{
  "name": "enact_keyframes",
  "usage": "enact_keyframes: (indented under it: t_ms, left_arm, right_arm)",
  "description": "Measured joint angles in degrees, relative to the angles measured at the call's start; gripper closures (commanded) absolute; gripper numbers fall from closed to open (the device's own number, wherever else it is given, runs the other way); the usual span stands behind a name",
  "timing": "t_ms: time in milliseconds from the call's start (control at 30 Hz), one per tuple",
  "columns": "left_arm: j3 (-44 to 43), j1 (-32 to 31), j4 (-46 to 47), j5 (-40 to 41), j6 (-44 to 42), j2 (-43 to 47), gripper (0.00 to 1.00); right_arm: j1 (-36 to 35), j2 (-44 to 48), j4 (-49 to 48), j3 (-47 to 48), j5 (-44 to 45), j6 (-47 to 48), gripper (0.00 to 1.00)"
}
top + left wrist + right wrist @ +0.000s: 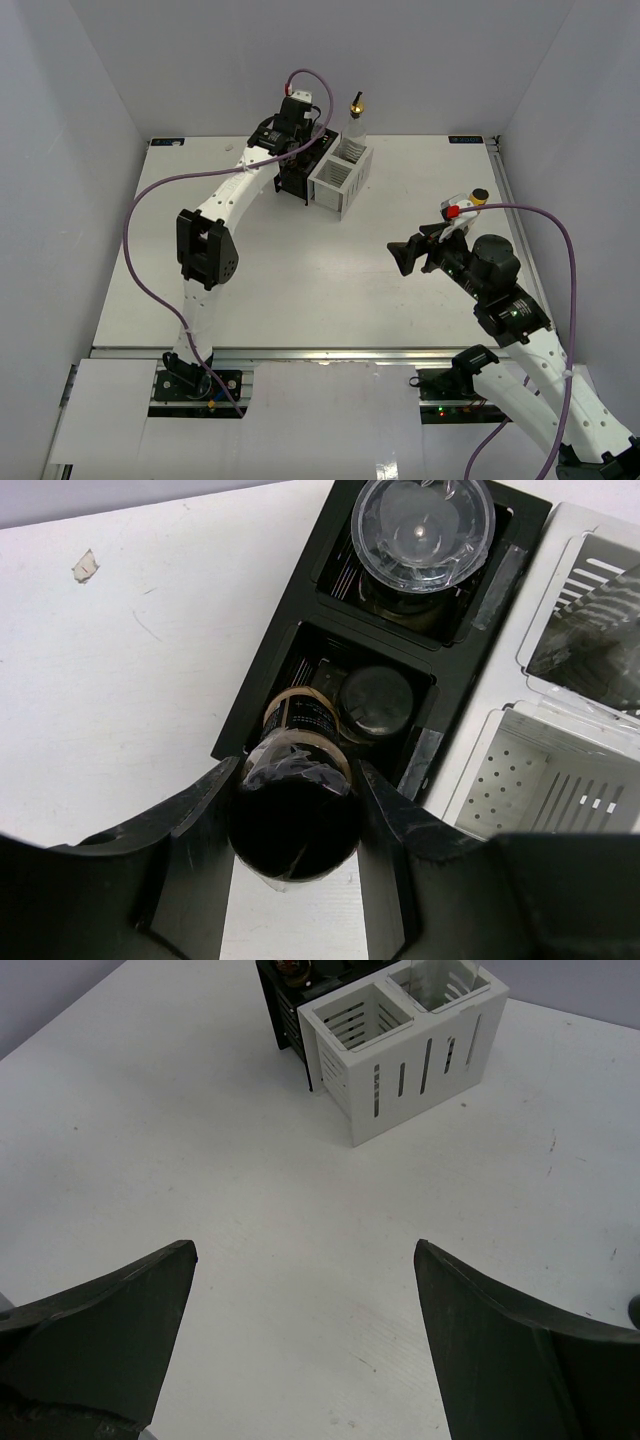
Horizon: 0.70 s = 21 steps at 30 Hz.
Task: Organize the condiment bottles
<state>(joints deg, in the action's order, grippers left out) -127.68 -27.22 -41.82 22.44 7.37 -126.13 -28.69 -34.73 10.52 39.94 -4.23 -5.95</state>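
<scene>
The left hand (pixel 298 780) grips a brown-filled jar (pixel 295 828) over the near compartment of the black rack (pixel 262 695), beside a dark-lidded jar (pixel 375 702). Placing is in hand; the next move likely calls for lowering into the free gap, then letting go. The right hand (pixel 303 1255) hangs spread and empty over the desk (pixel 150 1110).

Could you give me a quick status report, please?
Left gripper shut on brown-filled jar above black rack's nearer compartment. Right gripper open, empty. Second jar already occupies that compartment; tight fit.
</scene>
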Motion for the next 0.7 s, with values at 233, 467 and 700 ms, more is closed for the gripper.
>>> enact_keyframes:
  t_ms: [233, 467, 700]
  left_arm:
    - [-0.13, 0.00, 1.34, 0.73, -0.75, -2.90, 0.30]
    - [-0.13, 0.04, 1.95, 1.65, -1.34, -4.39, 0.22]
    - [-0.20, 0.04, 2.45, 2.35, -1.56, -4.39, 0.17]
  right_arm:
    - [0.00, 0.56, 0.00, 0.00, 0.00, 0.09, 0.04]
    - [0.00, 0.62, 0.00, 0.00, 0.02, 0.15, 0.04]
    - [0.00, 0.62, 0.00, 0.00, 0.03, 0.17, 0.04]
